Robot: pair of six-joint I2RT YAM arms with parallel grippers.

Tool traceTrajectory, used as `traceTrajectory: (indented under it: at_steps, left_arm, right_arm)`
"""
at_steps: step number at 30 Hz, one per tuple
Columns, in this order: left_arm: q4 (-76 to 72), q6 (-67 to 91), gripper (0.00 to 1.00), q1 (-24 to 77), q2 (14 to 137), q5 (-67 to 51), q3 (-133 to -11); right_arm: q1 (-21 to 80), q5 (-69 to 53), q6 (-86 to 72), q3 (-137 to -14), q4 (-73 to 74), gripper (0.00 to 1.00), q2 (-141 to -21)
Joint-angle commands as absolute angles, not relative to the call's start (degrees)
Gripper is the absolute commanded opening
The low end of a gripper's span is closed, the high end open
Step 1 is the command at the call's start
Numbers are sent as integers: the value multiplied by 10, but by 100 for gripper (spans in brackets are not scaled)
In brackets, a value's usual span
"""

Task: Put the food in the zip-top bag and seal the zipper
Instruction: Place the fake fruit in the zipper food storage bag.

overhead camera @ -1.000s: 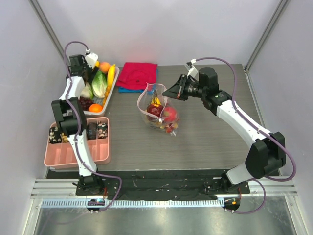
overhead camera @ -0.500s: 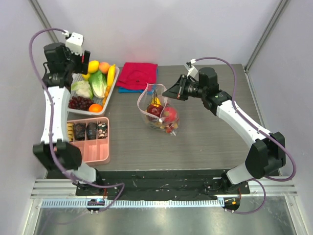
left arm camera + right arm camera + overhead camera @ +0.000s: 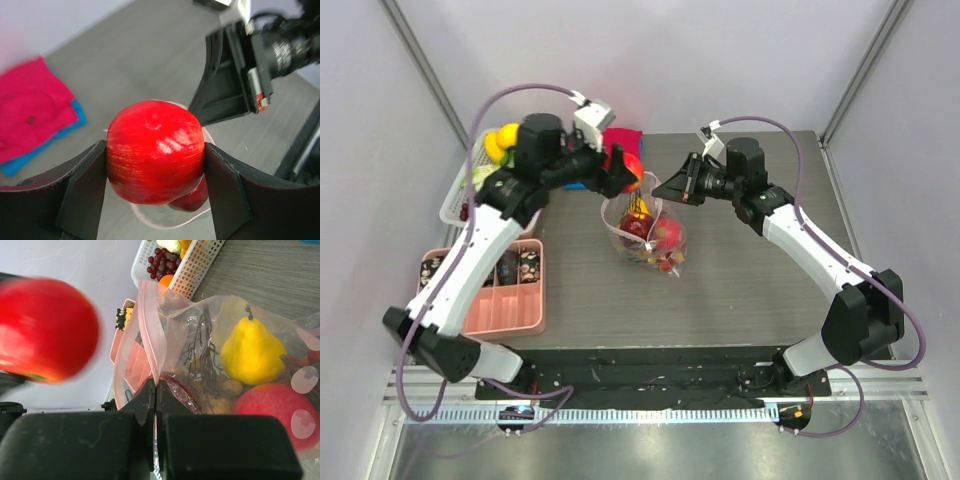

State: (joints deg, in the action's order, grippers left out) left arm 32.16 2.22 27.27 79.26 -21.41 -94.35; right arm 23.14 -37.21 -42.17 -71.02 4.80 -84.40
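The left tool (image 3: pixel 155 174) was clamped on a red apple (image 3: pixel 150 147), one finger pressed against each side, and held it in the air just above the open mouth of the bag (image 3: pixel 645 238). The right tool (image 3: pixel 156 390) was pinched together on the bag's pink strip (image 3: pixel 149 335), holding that edge up. The bag stood on the grey surface (image 3: pixel 750 285) between the two arms, with a yellow pear (image 3: pixel 252 352) and red fruit (image 3: pixel 277 412) inside. A red cloth (image 3: pixel 30 107) lay behind it.
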Motion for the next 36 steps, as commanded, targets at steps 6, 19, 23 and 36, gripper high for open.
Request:
traceTrajectory:
  at_steps: [6, 19, 23, 36]
  left_arm:
    - [331, 62, 49, 355, 879, -80, -929]
    - [351, 77, 92, 368, 893, -4, -929]
    - [376, 37, 100, 331, 839, -61, -960]
    - [631, -549, 95, 302, 745, -288, -918]
  right_arm:
    - [231, -386, -418, -725, 14, 1, -829]
    - [231, -396, -417, -727, 3, 1, -821]
    - [232, -401, -405, -726, 4, 1, -817]
    - [231, -418, -379, -731, 19, 1, -826]
